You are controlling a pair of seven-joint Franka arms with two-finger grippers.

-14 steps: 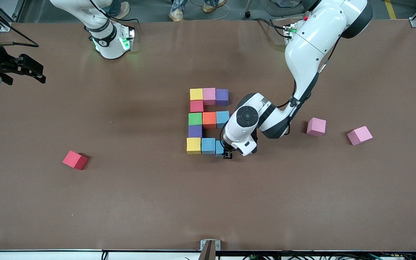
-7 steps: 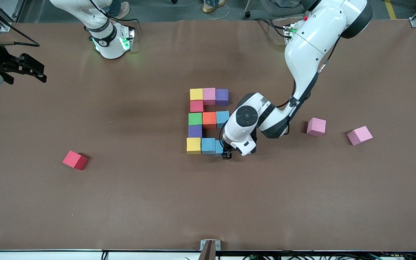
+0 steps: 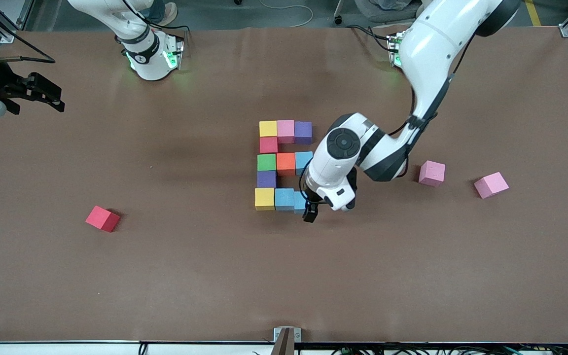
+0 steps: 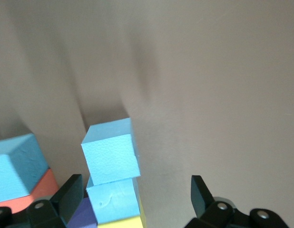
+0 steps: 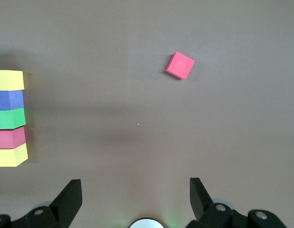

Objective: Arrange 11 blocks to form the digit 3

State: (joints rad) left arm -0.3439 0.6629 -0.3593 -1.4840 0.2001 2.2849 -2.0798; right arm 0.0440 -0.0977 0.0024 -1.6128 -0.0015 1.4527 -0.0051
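Eleven blocks form the digit 3 (image 3: 284, 163) at mid-table. The bar farthest from the front camera is yellow, pink, purple (image 3: 303, 130). A red cube links it to the green, orange, light blue bar. A purple cube (image 3: 266, 178) links that to the nearest bar of yellow (image 3: 264, 198) and two light blue cubes. My left gripper (image 3: 309, 215) is open and empty just above the end light blue cube (image 3: 298, 202). In the left wrist view that cube (image 4: 111, 151) lies just ahead of the open left gripper (image 4: 136, 199). My right gripper (image 3: 50, 98) waits open at the right arm's end of the table, also seen in its wrist view (image 5: 132, 199).
A loose red cube (image 3: 102, 218) lies toward the right arm's end, also in the right wrist view (image 5: 180, 65). Two loose pink cubes (image 3: 432, 173) (image 3: 491, 185) lie toward the left arm's end, beside the left arm's elbow.
My left arm's wrist has lifted a little over the end light blue cube. The blocks and the right arm have not moved.
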